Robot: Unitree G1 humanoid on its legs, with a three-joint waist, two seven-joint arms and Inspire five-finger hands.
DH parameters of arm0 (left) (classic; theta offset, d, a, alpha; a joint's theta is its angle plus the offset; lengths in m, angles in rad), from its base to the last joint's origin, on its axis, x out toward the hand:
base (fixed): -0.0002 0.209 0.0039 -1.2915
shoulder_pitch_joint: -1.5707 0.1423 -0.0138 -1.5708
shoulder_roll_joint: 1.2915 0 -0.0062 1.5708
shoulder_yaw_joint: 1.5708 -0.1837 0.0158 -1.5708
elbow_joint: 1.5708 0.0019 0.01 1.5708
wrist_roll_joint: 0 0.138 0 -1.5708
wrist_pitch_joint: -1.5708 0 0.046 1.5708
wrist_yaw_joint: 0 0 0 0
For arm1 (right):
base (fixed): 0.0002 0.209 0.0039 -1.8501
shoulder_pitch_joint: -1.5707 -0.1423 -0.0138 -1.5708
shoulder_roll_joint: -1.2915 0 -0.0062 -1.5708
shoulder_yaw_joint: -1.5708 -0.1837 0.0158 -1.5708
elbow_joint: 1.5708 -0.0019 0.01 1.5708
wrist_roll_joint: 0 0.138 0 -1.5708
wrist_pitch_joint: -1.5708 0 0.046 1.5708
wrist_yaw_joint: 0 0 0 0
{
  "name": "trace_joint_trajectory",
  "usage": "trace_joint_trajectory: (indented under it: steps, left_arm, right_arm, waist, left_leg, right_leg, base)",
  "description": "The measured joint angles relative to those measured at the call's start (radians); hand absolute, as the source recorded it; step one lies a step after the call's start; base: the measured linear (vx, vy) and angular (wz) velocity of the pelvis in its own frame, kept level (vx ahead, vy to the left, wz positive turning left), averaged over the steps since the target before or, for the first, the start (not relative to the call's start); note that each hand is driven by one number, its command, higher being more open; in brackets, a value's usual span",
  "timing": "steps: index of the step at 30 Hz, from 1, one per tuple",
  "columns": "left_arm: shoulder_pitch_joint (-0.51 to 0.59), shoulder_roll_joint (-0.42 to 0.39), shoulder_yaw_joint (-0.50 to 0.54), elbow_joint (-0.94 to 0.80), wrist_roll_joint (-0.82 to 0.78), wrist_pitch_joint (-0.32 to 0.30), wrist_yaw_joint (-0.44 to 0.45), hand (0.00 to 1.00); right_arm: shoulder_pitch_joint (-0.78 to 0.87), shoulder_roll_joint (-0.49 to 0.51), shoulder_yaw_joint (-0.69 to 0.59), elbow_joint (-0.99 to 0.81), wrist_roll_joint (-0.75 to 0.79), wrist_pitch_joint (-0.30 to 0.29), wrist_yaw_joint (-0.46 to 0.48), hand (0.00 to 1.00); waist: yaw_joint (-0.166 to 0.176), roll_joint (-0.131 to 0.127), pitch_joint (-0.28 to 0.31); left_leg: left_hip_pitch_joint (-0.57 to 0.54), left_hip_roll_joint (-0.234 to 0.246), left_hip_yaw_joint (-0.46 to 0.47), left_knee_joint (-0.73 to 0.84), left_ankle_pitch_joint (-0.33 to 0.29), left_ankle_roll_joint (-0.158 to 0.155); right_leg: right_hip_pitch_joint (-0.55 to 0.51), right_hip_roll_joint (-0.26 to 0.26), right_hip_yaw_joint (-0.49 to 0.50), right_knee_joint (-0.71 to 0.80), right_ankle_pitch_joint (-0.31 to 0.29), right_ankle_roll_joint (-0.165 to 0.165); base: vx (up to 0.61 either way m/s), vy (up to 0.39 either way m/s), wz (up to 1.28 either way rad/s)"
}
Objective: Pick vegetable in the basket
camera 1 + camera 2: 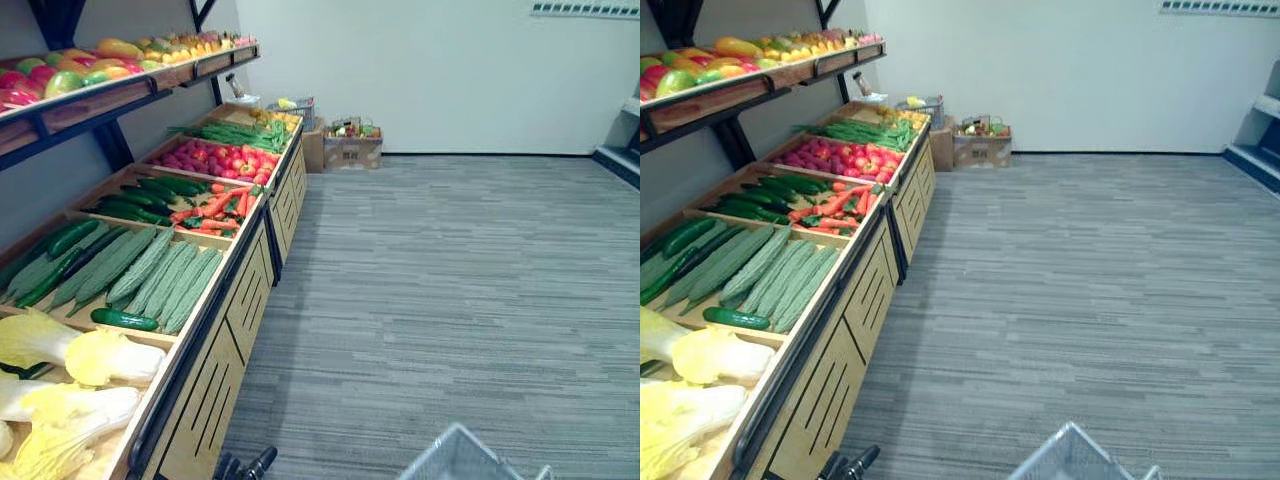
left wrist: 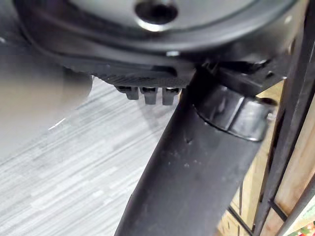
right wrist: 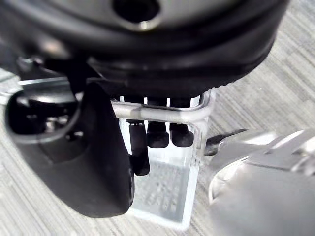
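Observation:
A wooden produce stand (image 1: 235, 300) runs along my left. From near to far it holds pale yellow cabbages (image 1: 100, 355), a dark cucumber (image 1: 125, 320), ridged green gourds (image 1: 160, 275), carrots (image 1: 215, 208), red vegetables (image 1: 215, 158) and green beans (image 1: 235, 133). A plastic basket (image 1: 460, 455) hangs low at my right. In the right wrist view my right hand (image 3: 157, 135) has its fingers curled round the basket's handle (image 3: 197, 115). My left hand (image 1: 245, 467) hangs low beside the stand's front, fingers relaxed, holding nothing. Its thumb (image 2: 197, 167) stands near the stand's black frame (image 2: 290, 147).
An upper shelf (image 1: 100, 100) above the stand carries coloured fruit. Cardboard boxes (image 1: 350, 150) with produce sit by the far white wall. Grey striped floor (image 1: 450, 300) stretches wide to the right of the stand. A low shelf edge (image 1: 625, 160) shows at the far right.

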State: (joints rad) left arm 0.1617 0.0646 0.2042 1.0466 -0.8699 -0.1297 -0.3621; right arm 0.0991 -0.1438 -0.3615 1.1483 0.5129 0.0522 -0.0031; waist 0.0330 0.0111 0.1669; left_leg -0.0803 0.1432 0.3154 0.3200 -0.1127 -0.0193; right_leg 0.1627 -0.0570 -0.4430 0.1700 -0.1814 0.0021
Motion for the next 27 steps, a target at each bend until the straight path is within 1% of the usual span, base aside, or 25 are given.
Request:
trace_joint_trajectory:
  steps: [1, 2, 3, 4, 5, 6, 7, 8, 9, 10, 11, 13, 15, 16, 17, 19, 20, 21, 22, 23, 24, 25, 26, 27]
  left_arm:
    - [0.006, 0.008, -0.001, 0.0, 0.01, 0.0, 0.008, 1.0]
    - [0.006, 0.013, -0.006, 0.0, 0.018, 0.0, 0.01, 1.0]
    - [0.007, 0.03, -0.033, 0.0, 0.028, 0.001, 0.015, 1.0]
    - [0.007, 0.033, -0.034, 0.002, 0.038, 0.002, 0.017, 1.0]
    - [0.007, 0.031, -0.035, 0.004, 0.053, 0.008, 0.03, 1.0]
    - [0.006, 0.021, -0.036, 0.01, 0.062, 0.013, 0.04, 1.0]
    - [0.009, 0.023, -0.034, 0.014, 0.069, 0.012, 0.042, 1.0]
    - [0.009, 0.035, -0.032, 0.024, 0.084, 0.013, 0.048, 1.0]
    - [0.0, 0.038, -0.032, 0.042, 0.088, 0.017, 0.054, 1.0]
    - [-0.003, 0.034, -0.032, 0.051, 0.094, 0.023, 0.057, 1.0]
    - [0.0, 0.02, -0.03, 0.051, 0.094, 0.023, 0.057, 1.0]
    - [0.002, 0.01, -0.027, 0.052, 0.094, 0.022, 0.055, 1.0]
    - [0.003, 0.008, -0.023, 0.052, 0.093, 0.022, 0.05, 1.0]
    - [0.003, 0.008, -0.022, 0.052, 0.092, 0.021, 0.049, 1.0]
    - [0.003, 0.008, -0.022, 0.053, 0.091, 0.021, 0.048, 1.0]
    - [0.006, 0.008, -0.024, 0.057, 0.081, 0.021, 0.048, 1.0]
    - [0.01, 0.006, -0.024, 0.057, 0.071, 0.02, 0.047, 1.0]
    - [0.017, 0.007, -0.024, 0.056, 0.061, 0.019, 0.039, 1.0]
    - [0.021, 0.008, -0.024, 0.054, 0.054, 0.018, 0.032, 1.0]
    - [0.027, 0.016, -0.026, 0.055, 0.054, 0.013, 0.026, 1.0]
    - [0.041, 0.022, -0.031, 0.056, 0.054, 0.013, 0.027, 1.0]
    - [0.046, 0.023, -0.032, 0.056, 0.053, 0.013, 0.027, 1.0]
    - [0.057, 0.025, -0.032, 0.056, 0.044, 0.011, 0.029, 1.0]
    - [0.063, 0.024, -0.031, 0.056, 0.029, 0.011, 0.029, 1.0]
  right_arm:
    - [0.005, 0.019, -0.002, -0.001, 0.002, 0.0, 0.003, 0.0]
    - [0.006, 0.03, -0.004, -0.002, 0.004, -0.001, 0.005, 0.0]
    - [0.012, 0.06, -0.01, -0.001, 0.009, -0.001, 0.006, 0.0]
    - [0.012, 0.071, -0.01, -0.001, 0.01, -0.001, 0.007, 0.0]
    - [0.011, 0.085, -0.018, -0.009, 0.028, -0.022, 0.008, 0.0]
    - [0.01, 0.086, -0.014, -0.027, 0.038, -0.031, 0.018, 0.0]
    - [0.01, 0.087, -0.008, -0.035, 0.036, -0.032, 0.027, 0.0]
    - [0.01, 0.099, -0.009, -0.044, 0.036, -0.036, 0.038, 0.0]
    - [0.01, 0.097, -0.01, -0.042, 0.031, -0.041, 0.038, 0.0]
    - [0.011, 0.091, -0.01, -0.035, 0.007, -0.043, 0.037, 0.0]
    - [0.006, 0.082, -0.01, -0.035, -0.007, -0.041, 0.038, 0.0]
    - [-0.004, 0.072, -0.011, -0.034, -0.018, -0.033, 0.035, 0.0]
    - [-0.006, 0.072, -0.01, -0.026, -0.04, -0.023, 0.029, 0.0]
    - [-0.007, 0.073, -0.01, -0.014, -0.04, -0.016, 0.02, 0.0]
    - [-0.009, 0.072, -0.01, -0.016, -0.041, -0.02, 0.015, 0.0]
    - [-0.013, 0.053, -0.004, -0.019, -0.042, -0.019, 0.007, 0.0]
    - [-0.012, 0.045, -0.002, -0.02, -0.041, -0.022, 0.001, 0.0]
    - [-0.009, 0.037, -0.003, -0.03, -0.04, -0.035, -0.003, 0.0]
    - [-0.009, 0.033, -0.003, -0.038, -0.04, -0.036, -0.003, 0.0]
    - [-0.009, 0.031, -0.002, -0.041, -0.04, -0.038, -0.002, 0.0]
    - [-0.007, 0.026, -0.002, -0.045, -0.04, -0.048, -0.001, 0.0]
    - [-0.005, 0.025, -0.001, -0.044, -0.04, -0.051, 0.001, 0.0]
    - [-0.004, 0.032, 0.001, -0.043, -0.04, -0.052, 0.008, 0.0]
    - [-0.005, 0.041, 0.0, -0.042, -0.04, -0.054, 0.012, 0.0]
  waist:
    - [0.003, -0.025, -0.017]
    - [0.001, -0.029, -0.025]
    - [-0.001, -0.05, -0.029]
    - [-0.001, -0.053, -0.029]
    - [-0.003, -0.044, -0.03]
    - [-0.013, -0.021, -0.029]
    - [-0.015, -0.027, -0.033]
    - [-0.014, -0.055, -0.04]
    - [-0.016, -0.047, -0.046]
    - [-0.014, -0.039, -0.055]
    - [-0.013, -0.023, -0.057]
    - [-0.013, -0.004, -0.056]
    - [-0.013, -0.002, -0.055]
    - [-0.012, -0.006, -0.052]
    - [-0.012, -0.007, -0.049]
    - [-0.012, -0.012, -0.047]
    - [-0.011, -0.014, -0.046]
    - [-0.01, -0.019, -0.047]
    - [-0.009, -0.03, -0.045]
    - [-0.009, -0.051, -0.045]
    - [-0.013, -0.047, -0.043]
    - [-0.016, -0.05, -0.047]
    - [-0.017, -0.046, -0.049]
    - [-0.016, -0.042, -0.047]
  left_leg:
    - [0.03, -0.04, 0.002, -0.086, 0.039, 0.008]
    - [0.044, -0.055, -0.002, -0.128, 0.059, 0.017]
    - [0.082, -0.082, -0.025, -0.217, 0.097, 0.02]
    - [0.095, -0.085, -0.031, -0.241, 0.108, 0.021]
    - [0.119, -0.076, -0.04, -0.273, 0.124, 0.023]
    - [0.14, -0.062, -0.055, -0.285, 0.125, 0.021]
    - [0.147, -0.065, -0.055, -0.288, 0.125, 0.021]
    - [0.163, -0.089, -0.057, -0.308, 0.124, 0.014]
    - [0.176, -0.087, -0.063, -0.324, 0.118, -0.001]
    - [0.192, -0.079, -0.063, -0.343, 0.123, -0.008]
    - [0.2, -0.079, -0.061, -0.359, 0.126, -0.012]
    - [0.202, -0.082, -0.06, -0.373, 0.126, -0.013]
    - [0.204, -0.089, -0.061, -0.381, 0.126, -0.013]
    - [0.21, -0.1, -0.067, -0.383, 0.124, -0.01]
    - [0.214, -0.104, -0.071, -0.384, 0.121, -0.008]
    - [0.232, -0.127, -0.101, -0.385, 0.095, 0.007]
    - [0.239, -0.138, -0.118, -0.385, 0.086, 0.018]
    - [0.247, -0.158, -0.141, -0.384, 0.076, 0.031]
    - [0.252, -0.174, -0.153, -0.383, 0.074, 0.04]
    - [0.261, -0.202, -0.185, -0.381, 0.07, 0.06]
    - [0.278, -0.213, -0.221, -0.384, 0.068, 0.081]
    - [0.283, -0.212, -0.241, -0.382, 0.064, 0.087]
    - [0.28, -0.2, -0.282, -0.369, 0.054, 0.094]
    - [0.275, -0.181, -0.325, -0.359, 0.048, 0.094]
  right_leg:
    - [0.003, -0.018, -0.004, -0.008, 0.002, 0.013]
    - [0.003, -0.023, -0.015, -0.01, 0.004, 0.017]
    - [0.005, -0.035, -0.034, -0.004, 0.004, 0.017]
    - [0.005, -0.038, -0.039, 0.014, 0.004, 0.017]
    - [-0.023, -0.048, -0.04, 0.11, 0.001, 0.02]
    - [-0.038, -0.041, -0.02, 0.095, -0.053, 0.044]
    - [-0.023, -0.038, -0.008, 0.013, -0.046, 0.047]
    - [-0.011, -0.055, 0.006, -0.103, 0.073, 0.041]
    - [0.009, -0.046, -0.005, -0.105, 0.072, 0.04]
    - [0.006, -0.042, -0.005, -0.102, 0.072, 0.04]
    - [0.006, -0.039, -0.004, -0.102, 0.071, 0.041]
    - [0.003, -0.039, 0.0, -0.102, 0.069, 0.044]
    - [-0.002, -0.047, 0.0, -0.093, 0.065, 0.05]
    - [-0.007, -0.062, -0.003, -0.056, 0.052, 0.064]
    - [-0.009, -0.073, -0.004, -0.033, 0.042, 0.07]
    - [-0.043, -0.136, -0.013, 0.128, -0.011, 0.105]
    - [-0.073, -0.173, -0.012, 0.231, -0.02, 0.117]
    - [-0.122, -0.226, 0.001, 0.379, -0.018, 0.117]
    - [-0.15, -0.255, 0.018, 0.452, -0.012, 0.112]
    - [-0.196, -0.302, 0.054, 0.573, 0.017, 0.08]
    - [-0.233, -0.321, 0.095, 0.663, 0.045, 0.058]
    - [-0.239, -0.313, 0.119, 0.668, 0.024, 0.069]
    - [-0.25, -0.28, 0.156, 0.634, -0.033, 0.085]
    - [-0.263, -0.24, 0.182, 0.562, -0.064, 0.085]
  base:
    - [0.32, -0.005, 0.24]
    - [0.39, -0.024, 0.54]
    - [0.24, -0.026, 0.56]
    - [0.31, -0.011, 0.6]
    - [0.24, 0.012, 0.46]
    - [0.2, 0.021, 0.39]
    - [0.07, 0.016, 0.27]
    - [0.04, -0.001, 0.27]
    - [0.09, -0.009, 0.27]
    - [0.12, -0.028, 0.19]
    - [0.11, -0.03, 0.01]
    - [0.07, -0.011, -0.05]
    - [0.04, 0.038, 0.03]
    - [0.02, 0.066, 0.08]
    - [0.01, 0.1, 0.2]
    - [0.0, 0.115, 0.38]
    - [0.02, 0.166, 0.57]
    - [0.03, 0.172, 0.54]
    - [0.03, 0.176, 0.62]
    - [0.02, 0.146, 0.7]
    - [0.03, 0.141, 0.76]
    - [0.02, 0.092, 0.91]
    - [0.04, 0.048, 1.04]
    - [0.06, 0.009, 1.06]
